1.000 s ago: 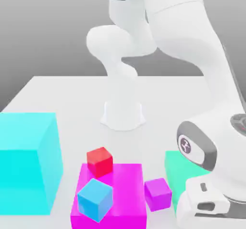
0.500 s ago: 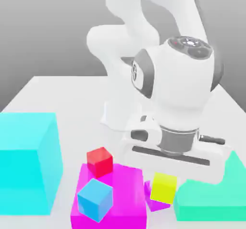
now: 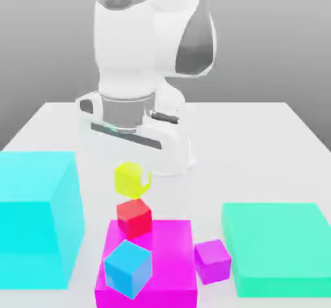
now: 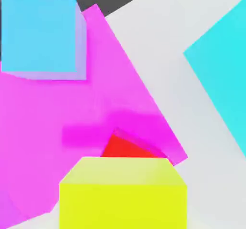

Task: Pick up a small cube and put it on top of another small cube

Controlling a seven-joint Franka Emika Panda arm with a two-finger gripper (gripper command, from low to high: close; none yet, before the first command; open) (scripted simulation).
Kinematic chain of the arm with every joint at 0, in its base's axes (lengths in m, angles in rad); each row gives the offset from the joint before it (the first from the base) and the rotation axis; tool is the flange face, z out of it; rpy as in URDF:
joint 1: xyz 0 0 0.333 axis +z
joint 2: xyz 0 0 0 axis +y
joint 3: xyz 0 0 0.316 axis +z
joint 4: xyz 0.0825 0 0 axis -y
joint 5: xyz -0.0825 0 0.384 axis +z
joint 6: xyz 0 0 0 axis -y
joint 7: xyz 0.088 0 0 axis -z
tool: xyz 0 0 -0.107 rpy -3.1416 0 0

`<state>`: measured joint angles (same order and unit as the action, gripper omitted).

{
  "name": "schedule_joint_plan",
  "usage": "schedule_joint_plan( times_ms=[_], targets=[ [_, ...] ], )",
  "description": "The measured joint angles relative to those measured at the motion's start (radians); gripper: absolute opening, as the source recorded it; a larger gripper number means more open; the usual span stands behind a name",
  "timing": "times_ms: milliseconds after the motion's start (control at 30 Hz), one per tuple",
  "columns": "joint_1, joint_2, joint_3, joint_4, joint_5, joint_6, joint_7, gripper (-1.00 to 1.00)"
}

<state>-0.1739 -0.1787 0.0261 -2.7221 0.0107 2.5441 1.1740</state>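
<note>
Gripping a plain, flat-faced yellow cube [image 3: 130,180] in closed jaws [image 3: 133,177].

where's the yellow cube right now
In the exterior view, the yellow cube is held up under the gripper, just above the red cube, left of centre.

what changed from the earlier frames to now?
The gripper swung across to the exterior view's left, carrying the yellow cube from near the purple cube to above the red cube. No release. Red, purple and light-blue cubes and the magenta block stayed put.
</note>
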Motion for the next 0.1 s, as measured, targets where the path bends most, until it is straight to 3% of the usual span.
schedule_joint_plan(
  times_ms=[33,100],
  targets=[
    [0.0,0.017,0.0,-0.006,0.0,0.022,0.0,1.0],
    [0.0,0.017,0.0,-0.006,0.0,0.022,0.0,1.0]
  ],
)
